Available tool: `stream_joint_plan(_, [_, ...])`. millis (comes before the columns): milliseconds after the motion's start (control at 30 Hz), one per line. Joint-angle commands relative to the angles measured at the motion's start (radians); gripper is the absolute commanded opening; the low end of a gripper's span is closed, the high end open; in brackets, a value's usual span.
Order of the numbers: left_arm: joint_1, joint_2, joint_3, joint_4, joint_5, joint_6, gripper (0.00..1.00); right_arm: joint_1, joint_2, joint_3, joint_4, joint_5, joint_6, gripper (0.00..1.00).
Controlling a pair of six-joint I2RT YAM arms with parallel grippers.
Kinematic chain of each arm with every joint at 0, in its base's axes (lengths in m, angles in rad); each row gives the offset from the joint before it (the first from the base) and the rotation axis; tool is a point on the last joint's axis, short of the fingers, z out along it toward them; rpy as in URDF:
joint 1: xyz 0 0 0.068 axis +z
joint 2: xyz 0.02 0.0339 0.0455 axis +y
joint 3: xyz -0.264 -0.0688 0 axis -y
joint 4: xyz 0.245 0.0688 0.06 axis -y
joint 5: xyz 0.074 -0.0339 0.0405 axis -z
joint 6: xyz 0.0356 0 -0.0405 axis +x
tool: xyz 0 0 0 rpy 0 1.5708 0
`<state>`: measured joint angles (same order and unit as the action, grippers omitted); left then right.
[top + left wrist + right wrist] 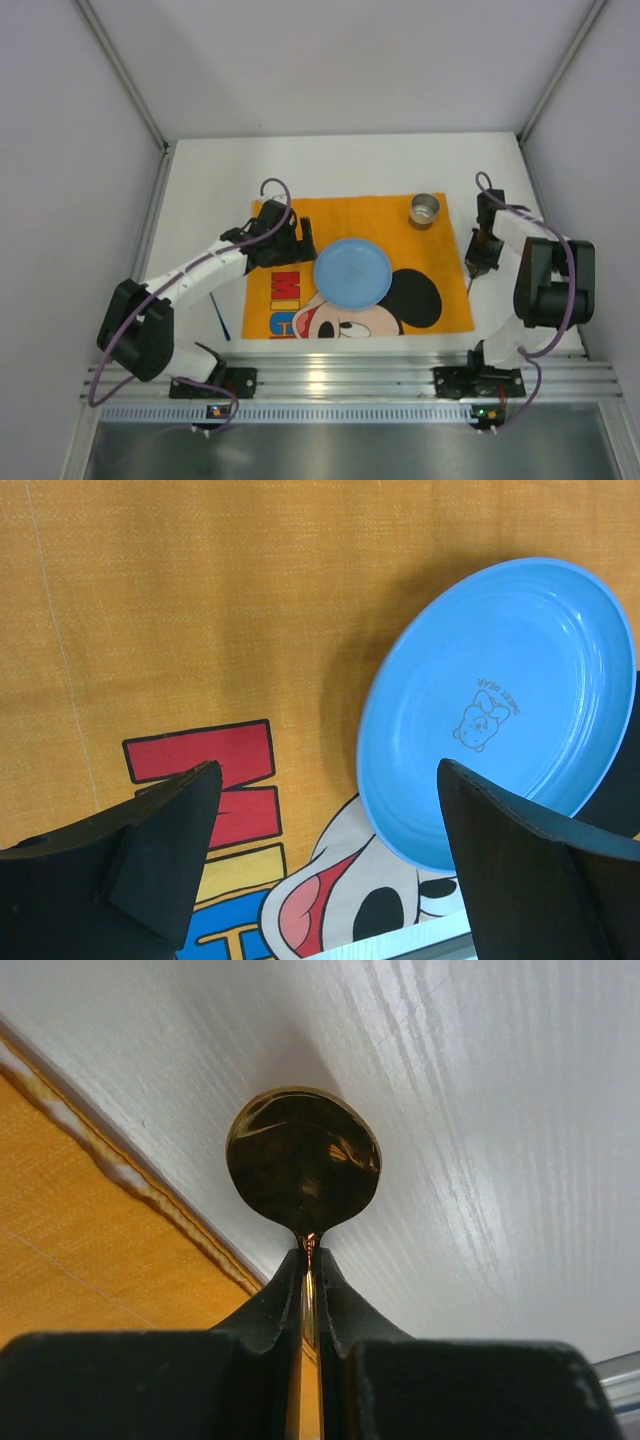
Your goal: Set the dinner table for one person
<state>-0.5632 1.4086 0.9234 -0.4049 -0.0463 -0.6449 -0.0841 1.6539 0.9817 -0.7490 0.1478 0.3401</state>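
Observation:
The white dinner table [330,165] bears an orange Mickey Mouse cloth [300,215]. A blue plate [352,271] lies on the middle of the cloth and also shows in the left wrist view [500,700]. My left gripper [306,240] hovers just left of the plate, jaws wide open and empty [330,860]. My right gripper [483,254] is beside the cloth's right edge, shut on a gold spoon [303,1158]. The spoon's bowl hangs just over the white tabletop [480,1110]. In the top view the spoon [471,279] shows as a thin line below the gripper.
A small metal cup [425,210] stands upright at the cloth's far right corner. A thin blue utensil [220,316] lies on the table left of the cloth. Grey walls close in the table on three sides; an aluminium rail [340,375] runs along the near edge.

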Motion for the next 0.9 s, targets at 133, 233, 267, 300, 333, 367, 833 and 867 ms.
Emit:
stream_joint_plan(133, [0.003, 0.009, 0.049, 0.015, 0.026, -0.009, 0.93, 0.021, -0.140, 0.245, -0.172, 0.186, -0.058, 0.00])
stream_joint_plan(233, [0.003, 0.039, 0.090, 0.009, 0.042, -0.010, 0.93, 0.029, -0.210, 0.290, -0.214, 0.207, -0.047, 0.00])
stream_joint_plan(267, [0.002, 0.052, 0.103, 0.006, 0.040, -0.012, 0.93, 0.035, -0.227, 0.302, -0.223, 0.210, -0.047, 0.00])
stream_joint_plan(300, [0.002, 0.056, 0.114, 0.000, 0.061, -0.015, 0.94, 0.049, -0.258, 0.314, -0.237, 0.219, -0.049, 0.00])
stream_joint_plan(333, [0.002, 0.061, 0.136, -0.003, 0.074, -0.015, 0.94, 0.058, -0.272, 0.342, -0.263, 0.225, -0.050, 0.00])
stream_joint_plan(367, [0.002, 0.067, 0.146, -0.006, 0.074, -0.016, 0.94, 0.066, -0.288, 0.353, -0.274, 0.226, -0.050, 0.00])
stream_joint_plan(833, [0.003, -0.065, 0.137, -0.084, -0.001, -0.073, 0.99, 0.402, -0.557, -0.015, 0.051, -0.275, 0.027, 0.00])
stream_joint_plan(867, [0.002, -0.091, 0.137, -0.115, -0.022, -0.075, 0.98, 0.406, -0.542, -0.027, 0.071, -0.286, 0.025, 0.00])
